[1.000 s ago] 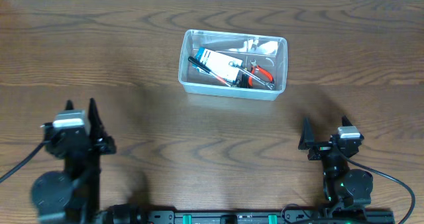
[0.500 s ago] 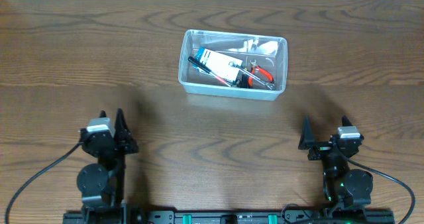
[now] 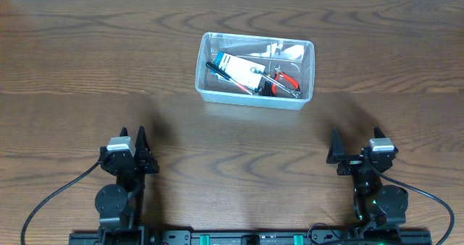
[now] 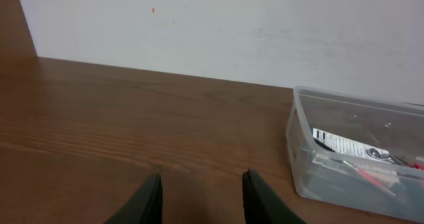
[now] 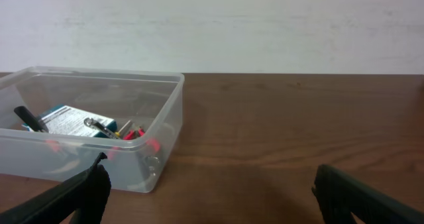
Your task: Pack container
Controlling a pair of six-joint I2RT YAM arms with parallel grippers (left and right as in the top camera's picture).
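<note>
A dark brown wood-grain table (image 3: 72, 56) fills the overhead view, its grain running in long swirls across the width. Beyond its far edge, facing both tools, stands a plain white wall (image 4: 232, 25) with faint smudges and one small orange speck.

The container (image 3: 246, 100) sits on the table well ahead of both tools. It is forward and to the right of the left tool (image 3: 133, 133), and forward and to the left of the right tool (image 3: 355, 140). It is a clear, slightly cloudy plastic tub – rectangular, with rounded corners and a thin rim – open at the top and standing flat. From the left wrist its near corner (image 4: 298, 158) shows its cloudy walls.

The left tool (image 4: 201, 184) has its two dark fingers a moderate way apart, with bare table between them. The right tool (image 5: 211, 177) has its fingers spread wide, nothing between them either. Both are raised, near the table's near edge and well clear of the tub.

Inside the container lies a blue-and-white box (image 3: 239, 70), tilted, with a black-handled slim tool (image 3: 214, 68) lying across it. Its printing is too small to read. Just to the box's right are red-handled pliers (image 3: 285, 82). A white glare (image 3: 286, 51) lies on the plastic in the corner farthest from the left tool.
</note>
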